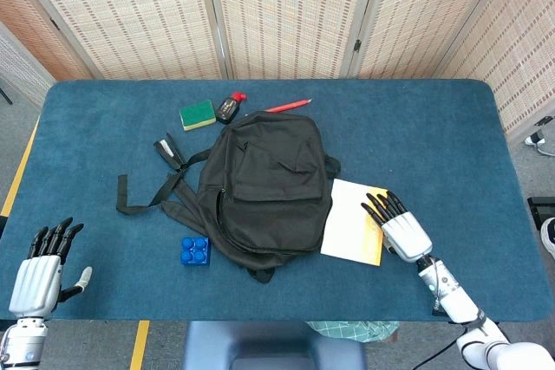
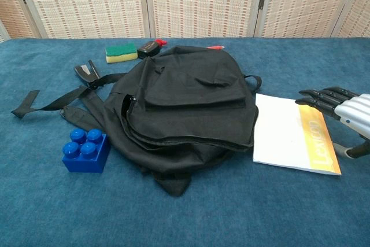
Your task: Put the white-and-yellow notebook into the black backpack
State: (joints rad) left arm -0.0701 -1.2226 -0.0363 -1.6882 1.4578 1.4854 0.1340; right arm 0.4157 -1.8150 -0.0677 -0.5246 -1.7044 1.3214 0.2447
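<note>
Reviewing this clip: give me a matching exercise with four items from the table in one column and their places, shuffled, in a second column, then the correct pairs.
Things:
1. blue block
2. sponge
3. notebook
4. red pencil

Places:
A. between the backpack and the right hand
B. by the backpack's near left corner
C. far side of the table, just behind the backpack's top
D. far left of the backpack, beside a small black and red item

Pairs: 1-B, 2-D, 3-A, 4-C
</note>
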